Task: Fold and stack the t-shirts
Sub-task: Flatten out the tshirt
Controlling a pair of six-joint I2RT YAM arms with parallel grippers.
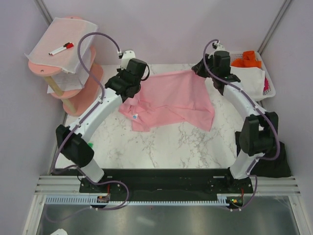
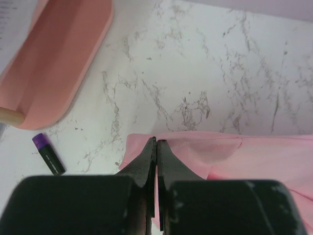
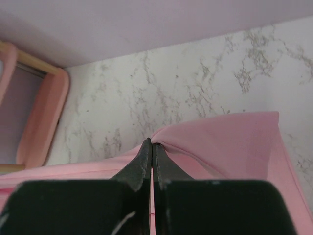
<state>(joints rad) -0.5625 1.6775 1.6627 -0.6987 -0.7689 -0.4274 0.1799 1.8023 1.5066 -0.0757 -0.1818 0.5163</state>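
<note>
Pink t-shirt (image 1: 171, 100) spans from left hand (image 2: 156, 143) to right hand (image 3: 151, 143), both clamped tight on its edge; white tag (image 1: 135, 116) lies near left hand, writing unreadable.

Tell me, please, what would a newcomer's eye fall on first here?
The pink shirt lies spread in the middle of the table, with the left gripper and right gripper each shut on its far edge. Next come the pink shelf at far left, a red marker on top, and the black shirt by the right arm's base.
</note>
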